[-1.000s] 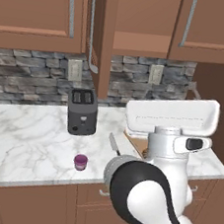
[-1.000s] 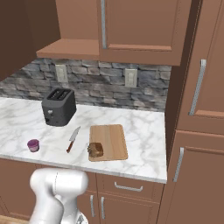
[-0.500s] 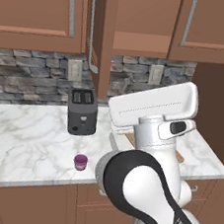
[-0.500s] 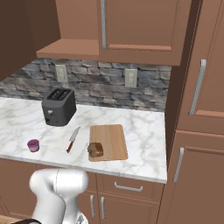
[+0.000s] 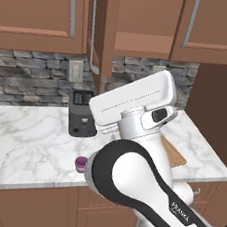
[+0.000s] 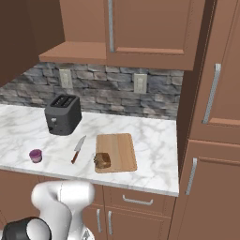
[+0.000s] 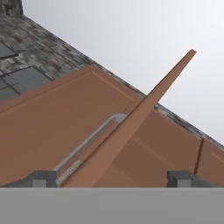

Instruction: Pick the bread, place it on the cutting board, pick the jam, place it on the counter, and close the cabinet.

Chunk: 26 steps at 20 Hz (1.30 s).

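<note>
Two dark fingertips (image 7: 43, 178) of the hand (image 7: 111, 179) stand wide apart at the bottom of the hand view, released, straddling the edge of the cabinet (image 7: 131, 122) door. Low in the right base view, the jam (image 6: 35, 155) sits on the table (image 6: 154, 140) at left; the bread (image 6: 102, 160) rests on the cutting board (image 6: 117, 150), beside a knife (image 6: 78, 149). Farther back stands a toaster (image 6: 62, 114).

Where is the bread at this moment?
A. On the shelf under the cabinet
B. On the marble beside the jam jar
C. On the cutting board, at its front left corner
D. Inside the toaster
C: in the right base view the bread lies on the cutting board, at its near left corner, apart from the jam.
</note>
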Tool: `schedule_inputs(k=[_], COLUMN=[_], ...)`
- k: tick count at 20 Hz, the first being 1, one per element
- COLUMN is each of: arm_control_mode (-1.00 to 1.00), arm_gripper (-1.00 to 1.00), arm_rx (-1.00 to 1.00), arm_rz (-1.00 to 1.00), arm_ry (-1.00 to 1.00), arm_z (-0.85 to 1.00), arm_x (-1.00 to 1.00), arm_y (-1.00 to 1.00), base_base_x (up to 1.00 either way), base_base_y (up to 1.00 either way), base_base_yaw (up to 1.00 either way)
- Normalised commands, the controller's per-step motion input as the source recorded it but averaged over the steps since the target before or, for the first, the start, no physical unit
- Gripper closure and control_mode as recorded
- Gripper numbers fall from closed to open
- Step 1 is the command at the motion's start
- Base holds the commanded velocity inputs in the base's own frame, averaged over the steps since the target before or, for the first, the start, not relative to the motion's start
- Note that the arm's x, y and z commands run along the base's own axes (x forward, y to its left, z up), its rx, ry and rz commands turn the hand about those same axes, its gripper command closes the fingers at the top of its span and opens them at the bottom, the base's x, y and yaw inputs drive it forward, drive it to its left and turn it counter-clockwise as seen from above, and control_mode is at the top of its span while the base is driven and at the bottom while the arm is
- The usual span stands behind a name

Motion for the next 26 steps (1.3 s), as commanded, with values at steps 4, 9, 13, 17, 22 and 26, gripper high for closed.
schedule_inputs(k=[4, 9, 13, 17, 22, 26], arm_control_mode=[-1.00, -1.00, -1.00, -1.00, -1.00, -1.00], arm_gripper=[-1.00, -1.00, -1.00, -1.00, -1.00, -1.00], arm_rx=[0.00, 0.05, 0.16, 0.16, 0.09, 0.03], arm_rz=[0.03, 0.03, 0.06, 0.07, 0.05, 0.03], arm_ry=[0.13, 0.11, 0.11, 0.10, 0.09, 0.09], arm_z=[0.00, 0.04, 0.15, 0.06, 0.00, 0.00], arm_x=[0.00, -0.01, -0.10, -0.16, -0.11, -0.01], arm_y=[0.56, 0.42, 0.17, 0.18, 0.39, 0.54], base_base_x=[0.00, 0.00, 0.00, 0.00, 0.00, 0.00], base_base_y=[0.00, 0.00, 0.00, 0.00, 0.00, 0.00], base_base_yaw=[0.00, 0.00, 0.00, 0.00, 0.00, 0.00])
